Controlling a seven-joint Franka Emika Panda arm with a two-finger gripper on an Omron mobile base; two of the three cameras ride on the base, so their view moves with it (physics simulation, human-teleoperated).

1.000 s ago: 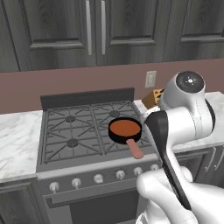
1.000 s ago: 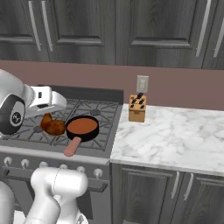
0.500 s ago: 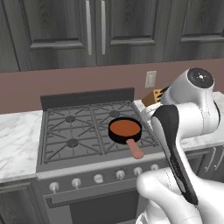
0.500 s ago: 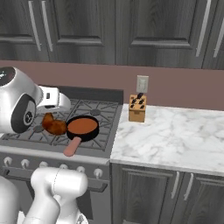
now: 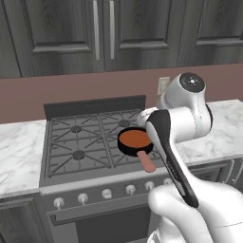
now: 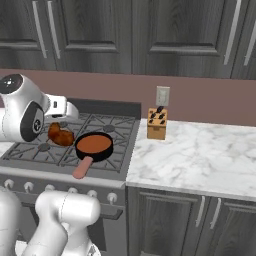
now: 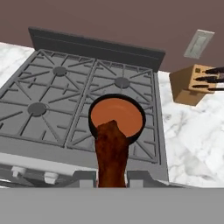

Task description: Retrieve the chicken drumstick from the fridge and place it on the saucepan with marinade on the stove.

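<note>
Since a second ago the arm's big white joint has swung left and higher in the left base view, and in the right base view the chicken drumstick [image 6: 61, 134] has edged closer to the saucepan with marinade [image 6: 93, 145]. On the stove [image 5: 80, 142] that saucepan sits on the front right burner, its pale handle pointing out over the front edge above the row of knobs. A wooden knife block [image 6: 156, 125] stands on the marble bench [image 6: 200, 160] just right of the stove, under a wall outlet [image 6: 162, 95], well clear of the pan. Dark cabinets hang above. Nothing lies between the meat and the pan. In the hand view the gripper [image 7: 111, 178] has its fingers [image 7: 85, 178] pinching the thin end of the drumstick, one on each side, while its far end reaches over the near rim of the saucepan, above the orange-red sauce.
</note>
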